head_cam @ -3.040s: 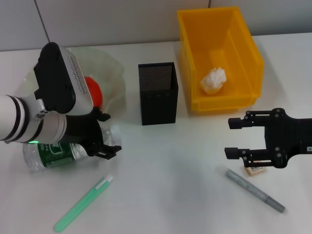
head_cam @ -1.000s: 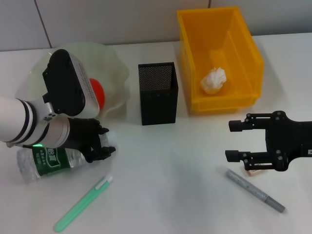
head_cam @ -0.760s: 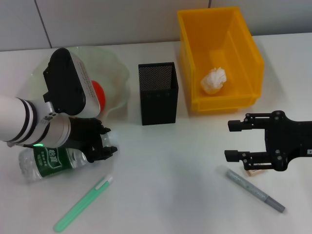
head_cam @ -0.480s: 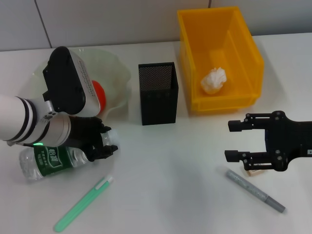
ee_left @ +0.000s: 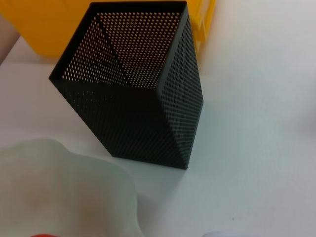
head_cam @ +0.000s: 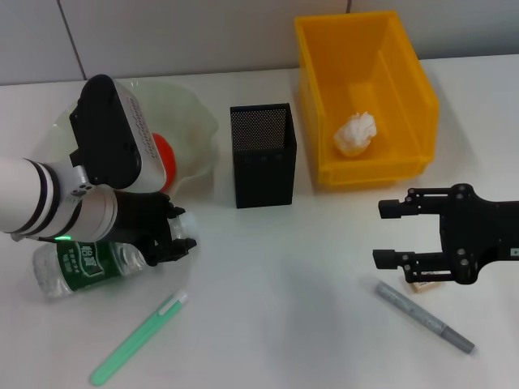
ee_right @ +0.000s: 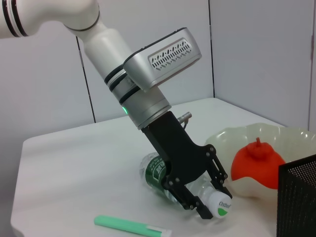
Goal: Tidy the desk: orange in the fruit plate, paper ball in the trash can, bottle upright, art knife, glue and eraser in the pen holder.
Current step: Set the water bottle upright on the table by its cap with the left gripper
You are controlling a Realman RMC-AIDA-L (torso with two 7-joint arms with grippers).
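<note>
With its fingers clamped on the neck of the lying bottle (head_cam: 85, 263), the left gripper (head_cam: 172, 237) has the uprighting step in hand; next, I judge, it must swing the cap end up. Plate (head_cam: 195, 121) with orange (head_cam: 162, 152) sits just behind, glue (head_cam: 138, 339) in front, so room is tight. Holder (head_cam: 262, 154) and bin (head_cam: 365, 89) with paper ball (head_cam: 356, 134) stand mid-desk. Right gripper (head_cam: 392, 231) hangs open over the eraser (head_cam: 425, 283), beside the knife (head_cam: 424, 317).

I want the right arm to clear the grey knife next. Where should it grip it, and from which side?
Probably mid-barrel, from straight above. The knife lies flat on the table, slim and slanted, so the jaws should close across its width, turned square to its slant. The right gripper is open beside it; the eraser sits close by.
</note>
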